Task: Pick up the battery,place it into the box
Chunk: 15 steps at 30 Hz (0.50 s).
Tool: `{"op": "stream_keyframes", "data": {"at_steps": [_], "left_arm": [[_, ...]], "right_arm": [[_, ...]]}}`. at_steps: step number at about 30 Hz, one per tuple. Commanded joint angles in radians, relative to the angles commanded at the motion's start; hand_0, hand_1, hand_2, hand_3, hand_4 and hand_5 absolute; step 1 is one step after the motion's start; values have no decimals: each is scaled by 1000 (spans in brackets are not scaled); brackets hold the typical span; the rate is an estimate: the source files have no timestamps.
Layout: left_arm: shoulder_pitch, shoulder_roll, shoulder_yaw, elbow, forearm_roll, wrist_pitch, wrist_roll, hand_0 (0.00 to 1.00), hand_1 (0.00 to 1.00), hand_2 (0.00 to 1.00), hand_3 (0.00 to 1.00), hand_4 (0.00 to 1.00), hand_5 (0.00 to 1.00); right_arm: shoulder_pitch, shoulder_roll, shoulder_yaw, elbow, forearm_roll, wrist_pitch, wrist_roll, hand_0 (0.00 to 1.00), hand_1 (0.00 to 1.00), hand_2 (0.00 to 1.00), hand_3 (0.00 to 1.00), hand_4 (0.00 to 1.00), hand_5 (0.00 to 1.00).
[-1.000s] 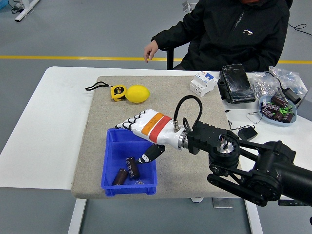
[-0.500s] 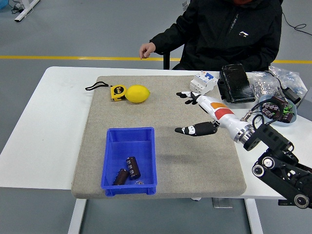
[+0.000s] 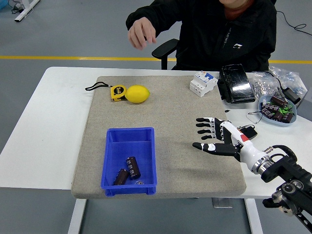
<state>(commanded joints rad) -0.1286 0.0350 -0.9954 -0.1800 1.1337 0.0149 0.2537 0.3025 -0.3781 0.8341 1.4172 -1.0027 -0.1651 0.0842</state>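
Observation:
A blue box (image 3: 129, 161) sits on the grey mat (image 3: 165, 102) near its front left. Two dark cylindrical batteries (image 3: 132, 167) lie inside it, beside each other at the front. My right hand (image 3: 210, 136) is open and empty, fingers spread, low over the mat's right front edge, well to the right of the box. More dark batteries lie in a clear bowl (image 3: 277, 109) at the table's far right. My left arm is out of view.
A yellow lemon (image 3: 138, 93) and yellow tape measure (image 3: 118, 92) lie at the mat's back left. A white breaker (image 3: 203, 83) and a black device (image 3: 236, 83) stand at the back right. A person sits across the table with a hand (image 3: 141, 33) raised.
My right hand has pulled back from over the blue box to the mat's right front edge, empty. The person's hand has risen higher above the table's far edge.

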Motion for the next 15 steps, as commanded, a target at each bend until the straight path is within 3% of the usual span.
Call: {"op": "stream_keyframes", "data": {"at_steps": [6, 9, 10, 13, 15], "left_arm": [[-4, -2, 12, 0, -11, 1, -4, 823, 798, 813, 635, 708, 659], [-8, -1, 18, 0, -18, 2, -6, 823, 798, 813, 635, 708, 659], [-9, -2, 17, 0, -17, 4, -7, 818, 799, 814, 634, 706, 656], [-13, -3, 12, 0, -15, 9, -8, 818, 799, 814, 634, 706, 656], [-16, -3, 20, 0, -25, 10, -10, 818, 799, 814, 634, 706, 656]], "right_arm": [[-70, 57, 110, -14, -206, -42, -23, 660, 670, 723, 738, 998, 123], [-94, 85, 144, -24, -201, -67, -21, 660, 670, 723, 738, 998, 123], [-103, 98, 153, -31, -167, -81, -12, 678, 712, 760, 789, 998, 465], [-123, 145, 181, -56, -48, -93, 35, 678, 712, 760, 789, 998, 465], [-143, 175, 204, -66, 34, -73, 63, 678, 712, 760, 789, 998, 465]]}}
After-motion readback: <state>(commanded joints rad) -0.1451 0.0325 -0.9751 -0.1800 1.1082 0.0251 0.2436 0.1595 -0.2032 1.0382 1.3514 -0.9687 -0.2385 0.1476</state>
